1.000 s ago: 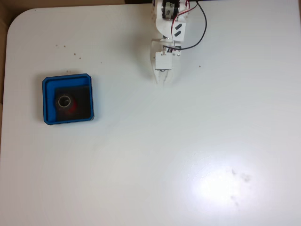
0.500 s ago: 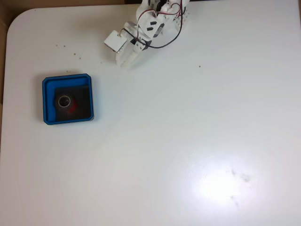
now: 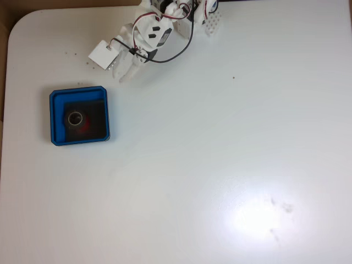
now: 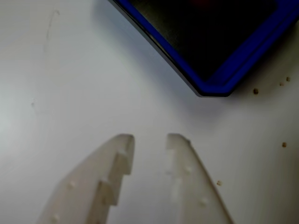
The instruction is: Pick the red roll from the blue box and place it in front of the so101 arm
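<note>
Resting in one blue box point(image 3: 53, 115), one red roll point(image 3: 82, 126), one claw point(image 4: 150, 138) parted

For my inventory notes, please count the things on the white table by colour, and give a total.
Blue: 1, the box
Red: 1, the roll lying inside the box
White: 1, the arm, with its claw slightly open and empty
Total: 3

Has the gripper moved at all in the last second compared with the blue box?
Yes. In the fixed view the gripper has swung left across the table toward the blue box, which has stayed put with the red roll inside.
</note>
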`<state>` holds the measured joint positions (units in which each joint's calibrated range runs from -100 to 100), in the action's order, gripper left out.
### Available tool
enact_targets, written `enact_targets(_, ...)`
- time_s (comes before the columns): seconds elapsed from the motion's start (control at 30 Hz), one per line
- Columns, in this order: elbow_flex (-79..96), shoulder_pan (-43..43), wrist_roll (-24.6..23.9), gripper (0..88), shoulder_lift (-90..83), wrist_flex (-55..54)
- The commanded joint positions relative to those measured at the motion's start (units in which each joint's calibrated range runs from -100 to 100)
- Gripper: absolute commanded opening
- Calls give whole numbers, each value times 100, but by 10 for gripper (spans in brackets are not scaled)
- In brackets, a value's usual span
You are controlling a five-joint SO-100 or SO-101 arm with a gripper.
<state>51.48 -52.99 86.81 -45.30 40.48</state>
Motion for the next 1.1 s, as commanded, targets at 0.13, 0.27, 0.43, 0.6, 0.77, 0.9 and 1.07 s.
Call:
enact_targets(0.13,-2039,-40,-21,7,1637,-71)
enact_targets(0.27,-3585,-89,-21,7,3259,-54)
enact_targets(0.43,-5004,-353,-21,7,4697,-46)
enact_targets(0.6,-5669,-411,-21,7,5742,-46)
enact_targets(0.77,-5903,-421,-21,8,6286,-46)
enact_targets(0.9,-5903,-431,-21,35,6461,-46)
enact_targets(1.07,-5903,-558,-30,119,6537,-71)
